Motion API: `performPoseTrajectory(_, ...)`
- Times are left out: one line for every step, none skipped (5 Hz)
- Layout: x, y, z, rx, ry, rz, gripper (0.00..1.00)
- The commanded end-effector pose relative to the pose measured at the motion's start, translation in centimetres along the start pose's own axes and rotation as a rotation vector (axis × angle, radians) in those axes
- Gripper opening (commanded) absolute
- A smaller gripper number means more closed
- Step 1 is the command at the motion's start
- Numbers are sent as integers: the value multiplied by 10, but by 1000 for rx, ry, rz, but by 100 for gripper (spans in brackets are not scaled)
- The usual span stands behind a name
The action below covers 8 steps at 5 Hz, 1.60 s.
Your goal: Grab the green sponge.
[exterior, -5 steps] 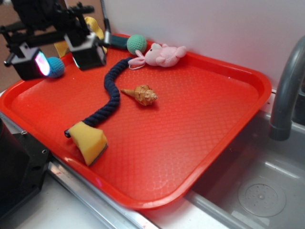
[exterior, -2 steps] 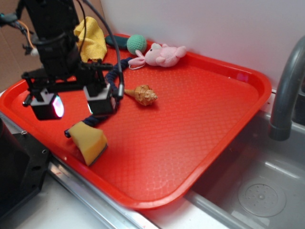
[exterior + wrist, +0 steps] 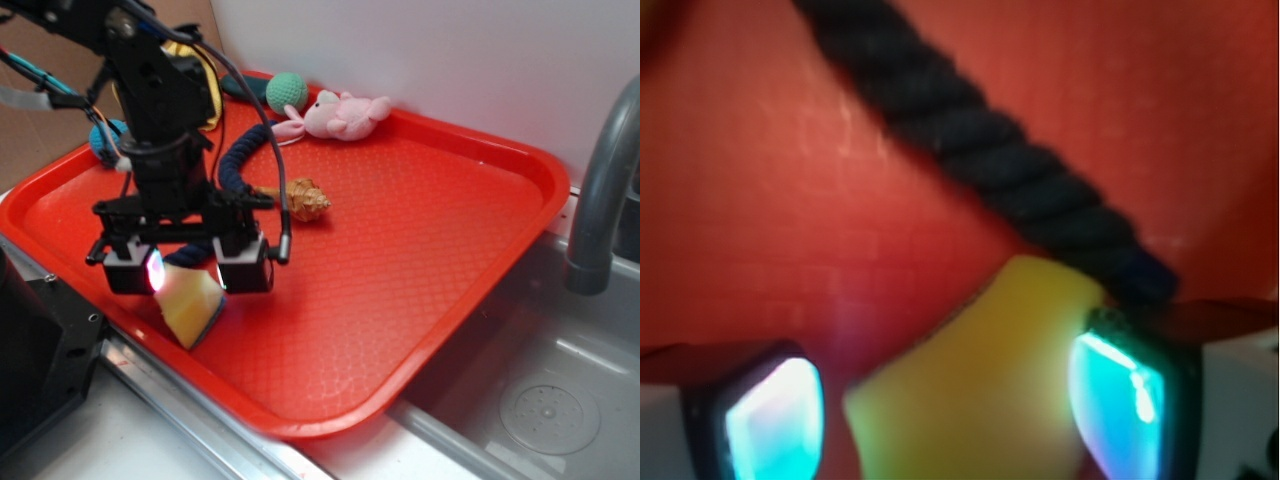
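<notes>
My end effector (image 3: 190, 272), spread wide, hangs over the sponge (image 3: 191, 305) at the tray's (image 3: 420, 250) near-left edge, so I judge I should drop straight down, keeping my right finger (image 3: 1130, 390) clear of the rope (image 3: 980, 160) before closing.

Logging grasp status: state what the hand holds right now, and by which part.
Nothing is held. The hand is open, its fingers on either side of the green sponge without clamping it.
</notes>
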<state>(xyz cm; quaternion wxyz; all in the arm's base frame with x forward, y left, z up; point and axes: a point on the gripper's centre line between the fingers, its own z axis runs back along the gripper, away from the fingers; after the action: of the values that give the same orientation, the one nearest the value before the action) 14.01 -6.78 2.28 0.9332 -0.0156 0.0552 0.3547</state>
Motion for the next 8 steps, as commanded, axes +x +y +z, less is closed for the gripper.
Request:
performPoseTrajectory(-7, 8, -3, -27, 46, 25, 100)
performPoseTrajectory(-13, 16, -1, -29, 46, 41, 0)
performPoseTrajectory(-13, 17, -1, -26, 39, 31, 0)
performPoseTrajectory(-11, 16, -1, -12, 35, 12, 0)
performPoseTrajectory(-9, 15, 0, 10, 30, -30, 0)
performPoseTrajectory(3, 7, 19, 30, -3, -188, 0)
performPoseTrajectory(20, 1, 68, 10, -111, -389, 0)
performPoseTrajectory(32, 6, 121, -36, -174, -596, 0)
